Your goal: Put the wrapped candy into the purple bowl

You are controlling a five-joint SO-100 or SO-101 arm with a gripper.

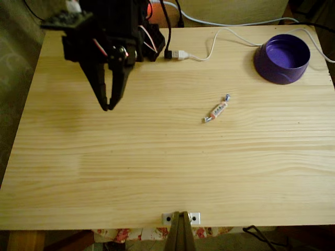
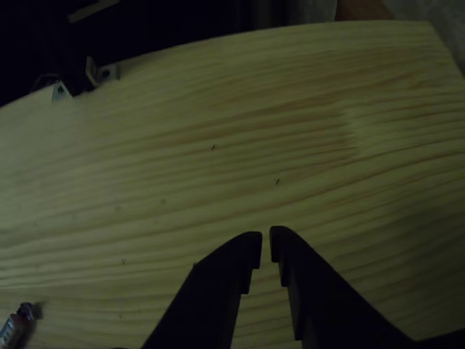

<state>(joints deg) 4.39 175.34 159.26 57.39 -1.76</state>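
The wrapped candy [image 1: 217,111] lies on the wooden table right of centre in the fixed view, a small pale sweet with twisted silvery ends. It also peeks in at the bottom left corner of the other view [image 2: 14,327]. The purple bowl [image 1: 282,57] stands upright at the table's far right corner with nothing in it. My black gripper [image 1: 108,107] hangs over the left part of the table, well left of the candy, fingers pointing down. In the other view the gripper [image 2: 265,243] has its tips almost together, with nothing between them.
A white USB cable [image 1: 180,54] with its plug lies along the back edge between the arm base and the bowl. A metal bracket [image 1: 180,218] sits at the front edge, also seen in the other view [image 2: 58,91]. Bare wood surrounds the candy.
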